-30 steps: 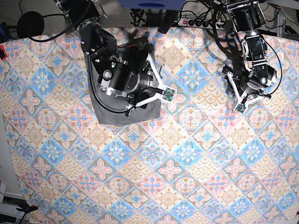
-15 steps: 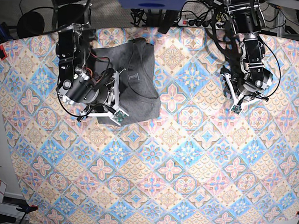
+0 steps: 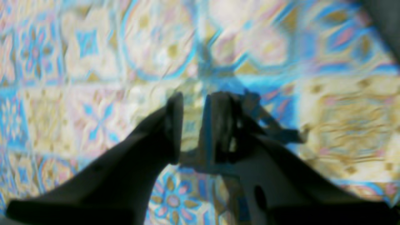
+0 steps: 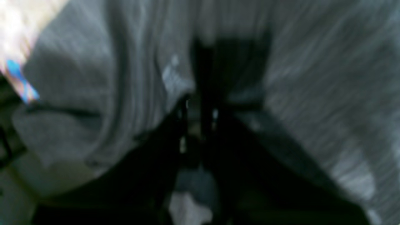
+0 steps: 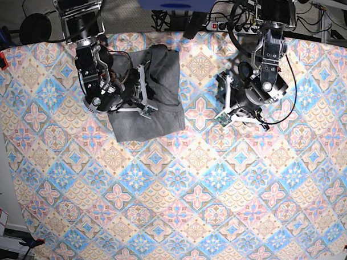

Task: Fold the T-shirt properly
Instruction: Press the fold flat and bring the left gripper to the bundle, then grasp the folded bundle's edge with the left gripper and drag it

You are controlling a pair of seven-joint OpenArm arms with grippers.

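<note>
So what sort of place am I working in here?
Likely a lab or workshop bench: a table under a patterned tablecloth, a power strip with tangled cables at the left edge, and two arms over a grey T-shirt.

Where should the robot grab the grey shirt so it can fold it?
Probably the T-shirt at its loose bottom edge, coming from the front. That edge lies flat and free on the tablecloth, while the right gripper sits over the bunched middle.

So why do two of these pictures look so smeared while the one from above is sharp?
Base view: sharp and evenly lit, the T-shirt and tablecloth crisp. Left wrist view: soft and out of focus; the left gripper is a dark silhouette casting a shadow on the cloth. Right wrist view: heavily blurred, grey fabric streaked, the right gripper nearly black.
</note>
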